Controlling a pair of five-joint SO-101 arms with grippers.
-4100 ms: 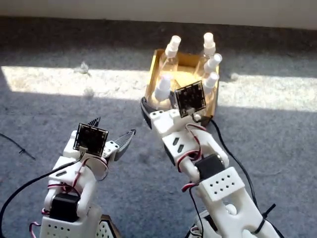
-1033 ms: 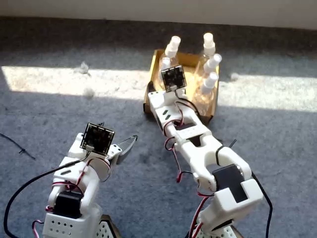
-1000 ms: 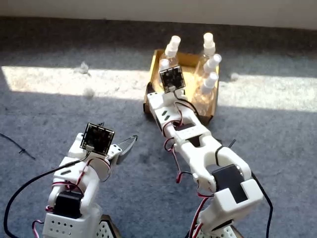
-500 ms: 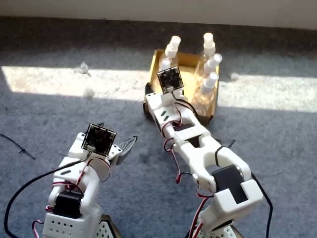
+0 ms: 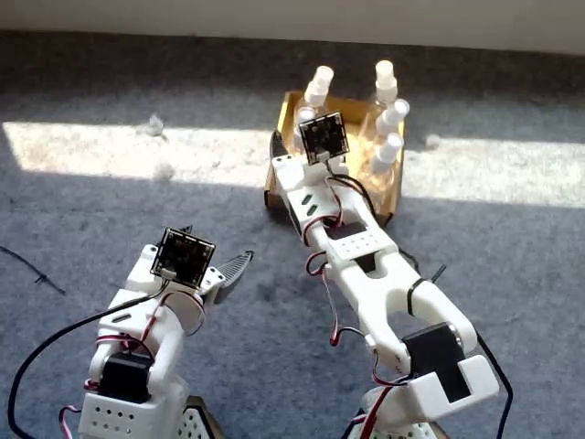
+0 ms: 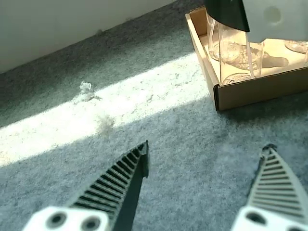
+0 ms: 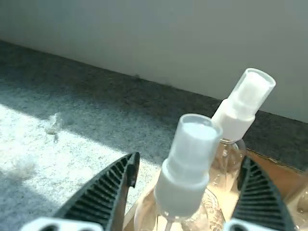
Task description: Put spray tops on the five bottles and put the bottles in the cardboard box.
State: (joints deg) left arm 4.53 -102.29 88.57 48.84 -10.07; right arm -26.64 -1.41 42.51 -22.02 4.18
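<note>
The cardboard box point(image 5: 274, 174) stands on the grey carpet ahead of the arms, with several clear bottles upright in it, each with a white spray top point(image 5: 320, 84). My right gripper point(image 5: 297, 128) is over the box's left side, open. In the right wrist view its fingers point(image 7: 103, 192) flank one capped bottle point(image 7: 190, 159) with gaps on both sides, and a second capped bottle point(image 7: 243, 103) stands behind it. My left gripper point(image 5: 212, 251) hangs open over bare carpet, nearer and to the left. From the left wrist view point(image 6: 207, 149) the box point(image 6: 250, 89) lies ahead.
Two bits of white fluff point(image 5: 154, 123) lie on the sunlit carpet left of the box. A thin black cable point(image 5: 27, 270) runs along the far left. A pale wall point(image 7: 144, 29) closes off the far side. Open carpet lies between the left arm and the box.
The right arm has stretched farther forward over the box's left side, its wrist shifting down. The left arm has stayed put.
</note>
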